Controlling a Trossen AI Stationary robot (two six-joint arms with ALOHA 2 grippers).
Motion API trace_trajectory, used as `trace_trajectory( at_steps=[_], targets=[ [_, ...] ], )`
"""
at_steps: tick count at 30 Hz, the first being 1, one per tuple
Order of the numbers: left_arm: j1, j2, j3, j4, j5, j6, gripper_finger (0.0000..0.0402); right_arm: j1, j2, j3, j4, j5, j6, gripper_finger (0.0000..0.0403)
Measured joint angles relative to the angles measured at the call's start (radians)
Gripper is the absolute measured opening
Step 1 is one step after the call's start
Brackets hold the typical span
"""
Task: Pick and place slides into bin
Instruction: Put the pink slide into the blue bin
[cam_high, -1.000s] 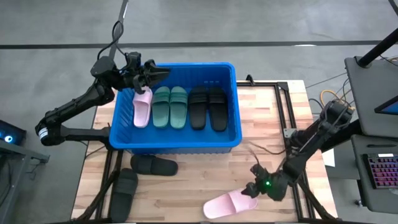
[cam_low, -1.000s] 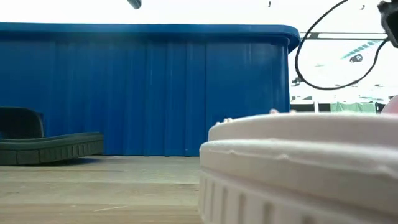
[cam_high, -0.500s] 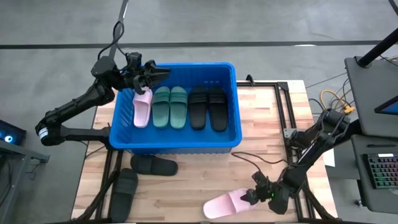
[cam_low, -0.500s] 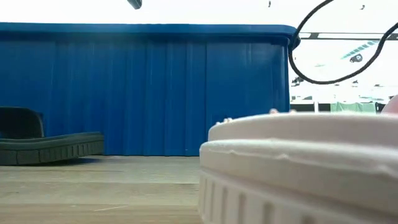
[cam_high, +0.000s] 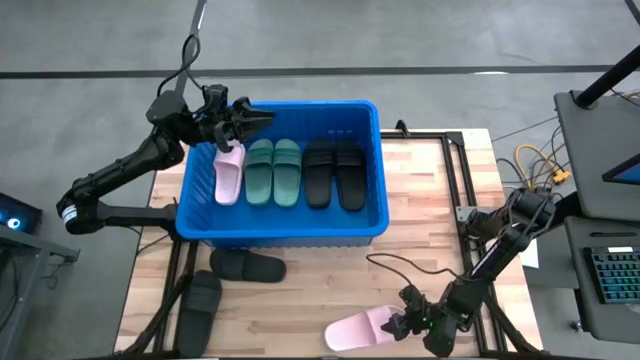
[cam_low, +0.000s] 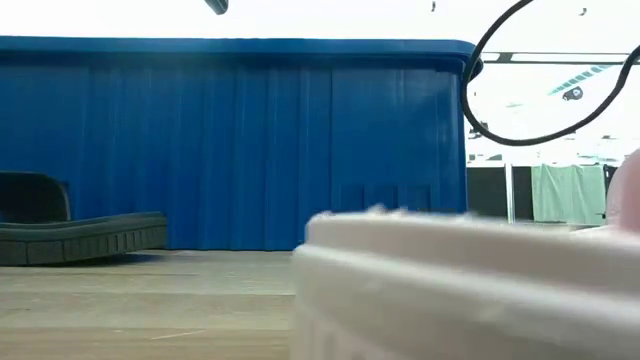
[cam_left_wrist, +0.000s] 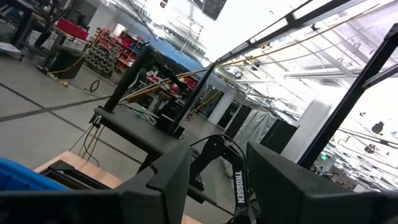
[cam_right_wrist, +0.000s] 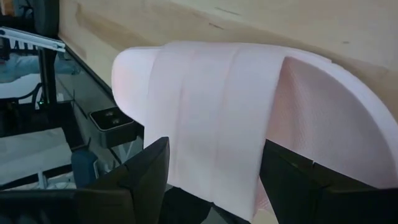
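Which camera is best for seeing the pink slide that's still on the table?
The high view: it shows the whole pink slide on the table's near edge beside the right gripper. The right wrist view shows only its strap up close, the low view a blurry side, the left wrist view nothing.

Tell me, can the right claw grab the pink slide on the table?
Probably yes. The right claw is already at the pink slide near the table's front edge, its fingers either side of the strap, not yet gripping it.
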Motion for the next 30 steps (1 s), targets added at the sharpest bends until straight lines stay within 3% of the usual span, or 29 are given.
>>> trace_trajectory(
  at_steps=[9,22,30],
  targets=[
    [0.000,0.000,0.000,0.000,0.014,-0.001,0.0145,0.000,0.003,0.003,0.000,0.001,0.026,0.0204],
    [-0.005,0.000,0.000,0.000,0.022,0.000,0.0145,0.000,0.002,-0.021,-0.001,-0.001,-0.025,0.0022],
    [-0.005,0.000,0.000,0.000,0.029,0.000,0.0145,0.000,-0.025,-0.022,0.000,0.002,-0.061,0.0010]
  ],
)
